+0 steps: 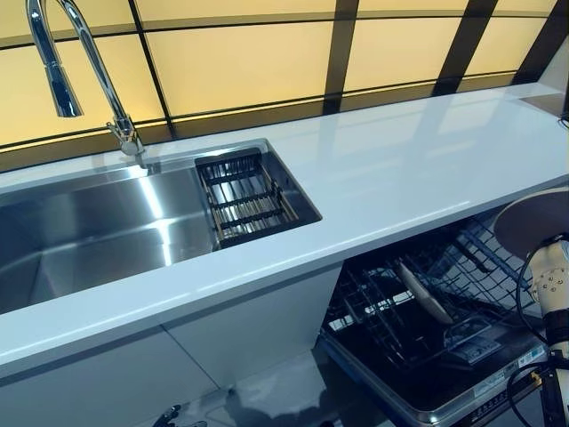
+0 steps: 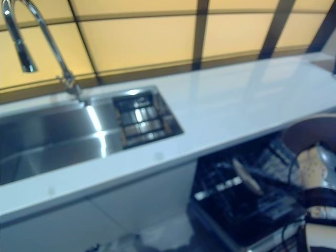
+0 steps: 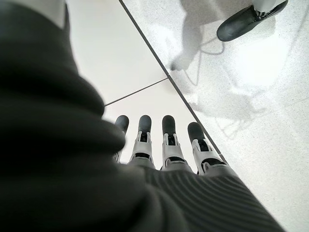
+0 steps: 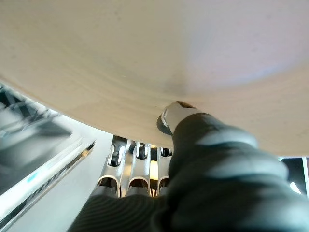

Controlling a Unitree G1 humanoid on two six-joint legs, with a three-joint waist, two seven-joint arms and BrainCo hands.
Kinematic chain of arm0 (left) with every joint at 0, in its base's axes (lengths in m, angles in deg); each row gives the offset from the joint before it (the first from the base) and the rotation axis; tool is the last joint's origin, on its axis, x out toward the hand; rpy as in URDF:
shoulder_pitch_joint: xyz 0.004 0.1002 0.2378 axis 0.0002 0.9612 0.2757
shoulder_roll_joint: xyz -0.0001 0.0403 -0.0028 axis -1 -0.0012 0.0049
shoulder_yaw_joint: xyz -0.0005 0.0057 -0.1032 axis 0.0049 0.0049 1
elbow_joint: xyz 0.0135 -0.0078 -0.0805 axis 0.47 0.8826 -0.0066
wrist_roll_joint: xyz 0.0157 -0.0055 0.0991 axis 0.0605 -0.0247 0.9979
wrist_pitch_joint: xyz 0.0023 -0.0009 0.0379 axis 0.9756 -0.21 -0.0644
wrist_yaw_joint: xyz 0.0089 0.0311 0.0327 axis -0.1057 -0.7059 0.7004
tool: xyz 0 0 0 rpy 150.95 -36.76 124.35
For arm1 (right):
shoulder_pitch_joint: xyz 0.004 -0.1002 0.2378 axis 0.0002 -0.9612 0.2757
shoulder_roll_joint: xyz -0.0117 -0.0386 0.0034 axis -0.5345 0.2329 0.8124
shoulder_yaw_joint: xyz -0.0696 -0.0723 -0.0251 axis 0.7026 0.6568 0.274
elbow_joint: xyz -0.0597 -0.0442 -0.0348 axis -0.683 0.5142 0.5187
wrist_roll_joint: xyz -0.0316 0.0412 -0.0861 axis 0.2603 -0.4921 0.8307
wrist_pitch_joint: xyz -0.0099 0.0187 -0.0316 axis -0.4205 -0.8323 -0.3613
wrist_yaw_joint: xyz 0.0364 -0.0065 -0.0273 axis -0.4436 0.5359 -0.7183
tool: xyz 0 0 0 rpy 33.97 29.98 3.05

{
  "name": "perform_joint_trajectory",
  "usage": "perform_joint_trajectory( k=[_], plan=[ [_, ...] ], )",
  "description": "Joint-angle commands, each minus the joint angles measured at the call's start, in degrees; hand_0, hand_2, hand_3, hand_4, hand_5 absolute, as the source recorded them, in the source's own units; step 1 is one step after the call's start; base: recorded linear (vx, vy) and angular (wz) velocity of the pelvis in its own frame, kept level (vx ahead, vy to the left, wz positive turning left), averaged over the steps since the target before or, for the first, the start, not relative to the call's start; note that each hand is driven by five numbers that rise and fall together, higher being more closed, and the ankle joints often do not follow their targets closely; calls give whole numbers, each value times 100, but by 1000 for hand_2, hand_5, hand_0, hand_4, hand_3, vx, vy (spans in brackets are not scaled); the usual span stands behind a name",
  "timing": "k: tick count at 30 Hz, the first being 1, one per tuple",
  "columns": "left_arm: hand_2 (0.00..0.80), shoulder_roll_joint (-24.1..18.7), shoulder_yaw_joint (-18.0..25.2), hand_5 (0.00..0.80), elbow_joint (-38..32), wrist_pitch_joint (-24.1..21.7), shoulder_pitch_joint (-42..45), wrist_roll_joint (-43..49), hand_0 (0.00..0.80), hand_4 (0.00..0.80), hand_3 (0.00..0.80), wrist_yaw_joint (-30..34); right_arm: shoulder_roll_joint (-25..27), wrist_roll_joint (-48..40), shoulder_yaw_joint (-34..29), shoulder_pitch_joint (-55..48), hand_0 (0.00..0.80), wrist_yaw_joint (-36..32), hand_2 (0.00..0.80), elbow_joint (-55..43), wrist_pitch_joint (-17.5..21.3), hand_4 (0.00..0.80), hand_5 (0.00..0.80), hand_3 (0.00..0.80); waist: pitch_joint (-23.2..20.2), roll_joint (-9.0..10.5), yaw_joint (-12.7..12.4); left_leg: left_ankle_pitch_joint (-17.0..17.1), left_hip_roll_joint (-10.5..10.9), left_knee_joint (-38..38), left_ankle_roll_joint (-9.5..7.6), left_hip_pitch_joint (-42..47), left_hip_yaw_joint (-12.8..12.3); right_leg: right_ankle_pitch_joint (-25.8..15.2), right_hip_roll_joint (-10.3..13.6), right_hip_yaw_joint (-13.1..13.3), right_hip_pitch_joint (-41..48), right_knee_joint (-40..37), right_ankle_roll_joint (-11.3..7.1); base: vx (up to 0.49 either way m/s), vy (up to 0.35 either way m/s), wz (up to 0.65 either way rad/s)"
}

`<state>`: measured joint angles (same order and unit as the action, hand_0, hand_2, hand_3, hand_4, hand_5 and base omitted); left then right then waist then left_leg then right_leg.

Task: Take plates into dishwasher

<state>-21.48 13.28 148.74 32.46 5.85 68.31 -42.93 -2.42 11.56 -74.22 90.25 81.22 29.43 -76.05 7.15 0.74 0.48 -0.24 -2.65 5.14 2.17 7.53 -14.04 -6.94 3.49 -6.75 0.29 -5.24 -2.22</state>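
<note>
My right hand [image 1: 553,283] is shut on a beige plate [image 1: 532,219] and holds it above the open dishwasher at the far right. In the right wrist view the plate [image 4: 145,53] fills most of the picture, with my thumb [image 4: 169,116] on one face and my fingers [image 4: 137,166] behind its rim. Another plate [image 1: 425,294] stands tilted in the dishwasher's dark wire rack [image 1: 391,302]. My left hand [image 3: 159,145] hangs low beside the white cabinet front, fingers straight and empty.
The dishwasher's pulled-out rack and front edge [image 1: 462,400] sit under the white countertop [image 1: 400,169]. A steel sink [image 1: 98,227] with a drain basket [image 1: 244,197] and a tall tap [image 1: 89,71] lies to the left. White cabinet doors [image 1: 178,356] stand below.
</note>
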Motion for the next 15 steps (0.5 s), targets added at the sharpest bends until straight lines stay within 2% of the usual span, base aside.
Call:
perform_joint_trajectory(
  k=[1, 3, 7, 10, 12, 14, 15],
  plan=[
    [0, -158, -217, 0, 244, -85, -394, -187, 0, 0, 0, -73, 616, 602, 219, 981, 800, -187, 800, -394, 394, 800, 800, 800, 10, 196, -181, -666, 241, -14, -400, 148, 369, 686, 87, -360, 456, 24, -373, 0, 0, 0],
    [0, -158, -188, 0, 246, -65, -404, -211, 0, 0, 0, -63, 660, 628, 172, 1001, 800, -234, 800, -500, 342, 800, 800, 800, 8, 206, -158, -672, 245, -14, -397, 150, 358, 696, 79, -353, 470, 24, -370, 0, 0, 0],
    [0, -126, -162, 0, 245, -26, -420, -244, 0, 0, 0, -76, 695, 931, 219, 987, 800, -275, 800, -581, -233, 800, 800, 800, 0, 236, -139, -675, 248, -14, -402, 151, 347, 711, 67, -338, 483, 24, -366, 0, 0, 0],
    [0, -89, -129, 0, 192, 34, -427, -213, 0, 0, 0, -103, 683, 1173, 346, 812, 800, -1529, 800, -444, -1483, 800, 800, 800, 20, 261, -153, -682, 244, -14, -408, 160, 356, 720, 66, -340, 502, 24, -365, 0, 0, 0],
    [0, -111, -53, 0, 134, 74, -420, -192, 0, 0, 0, -98, 726, 1551, 523, 630, 800, -2418, 800, -338, -1972, 800, 800, 800, 46, 282, -150, -673, 248, -14, -417, 158, 378, 714, 57, -319, 493, 24, -355, 0, 0, 0],
    [0, -130, 8, 0, 89, 112, -415, -175, 0, 0, 0, -105, 790, 2169, 678, 475, 800, -3377, 800, -311, -2244, 800, 800, 800, 71, 304, -149, -653, 245, -14, -421, 148, 391, 701, 47, -305, 488, 24, -349, 0, 0, 0],
    [0, -149, 58, 0, 74, 124, -410, -172, 0, 0, 0, -103, 858, 3068, 740, 364, 800, -4313, 800, -367, -2460, 800, 800, 800, 87, 320, -136, -654, 246, -14, -426, 142, 395, 703, 43, -313, 489, 24, -351, 0, 0, 0]
  ],
)
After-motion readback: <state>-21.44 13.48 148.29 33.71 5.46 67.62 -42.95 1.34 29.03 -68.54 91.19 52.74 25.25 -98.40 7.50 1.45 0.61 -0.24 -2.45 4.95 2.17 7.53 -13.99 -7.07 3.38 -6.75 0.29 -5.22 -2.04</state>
